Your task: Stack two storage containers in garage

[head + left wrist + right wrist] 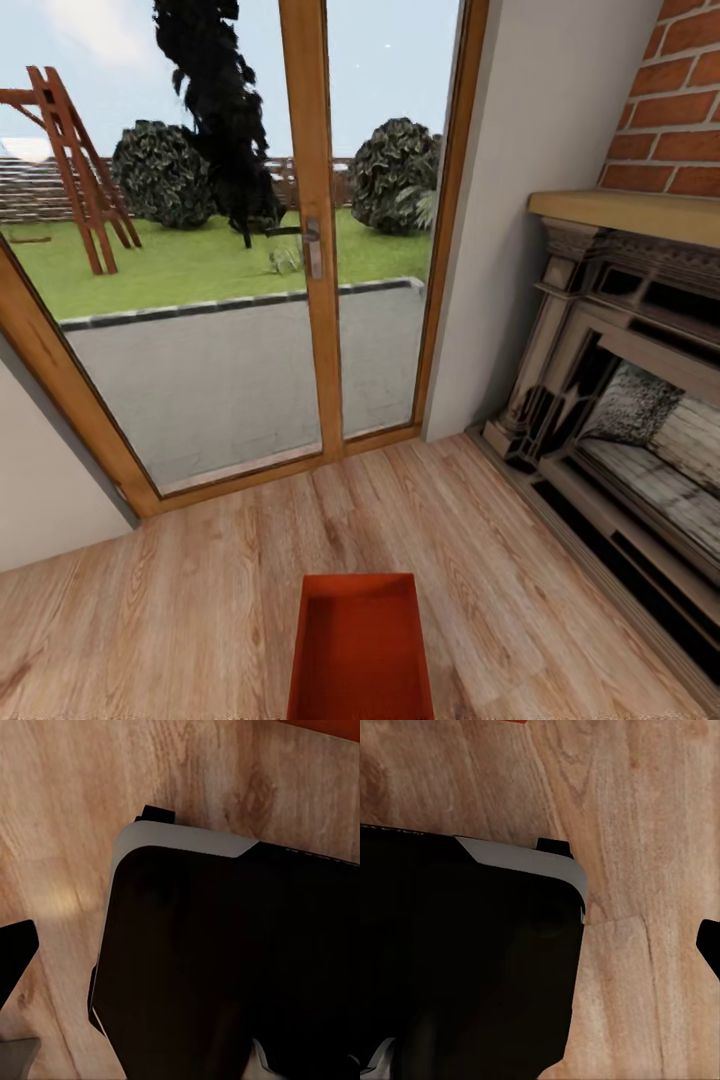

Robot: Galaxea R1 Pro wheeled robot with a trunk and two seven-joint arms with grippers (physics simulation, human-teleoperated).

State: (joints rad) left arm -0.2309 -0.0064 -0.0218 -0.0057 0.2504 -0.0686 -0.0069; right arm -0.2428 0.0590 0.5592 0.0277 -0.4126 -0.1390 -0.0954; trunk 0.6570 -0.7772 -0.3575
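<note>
One red-orange storage container (361,648) sits on the light wood-plank floor (190,610) of the living room, close in front of me, its open top up and its near end cut off by the picture's edge. A thin orange strip of it (322,726) shows beyond my dark base (225,967) in the left wrist view, and a small orange corner (515,721) in the right wrist view. A single dark fingertip (15,960) of the left gripper hangs above the planks. Likewise a dark fingertip (711,945) of the right gripper. The second container and the garage are out of view.
Wood-framed glass doors (310,250) stand straight ahead, with lawn and bushes outside. A dark fireplace (620,420) under a red brick chimney (680,90) lines the right side. A white wall (50,480) closes the left. My base (465,960) is seen in the right wrist view.
</note>
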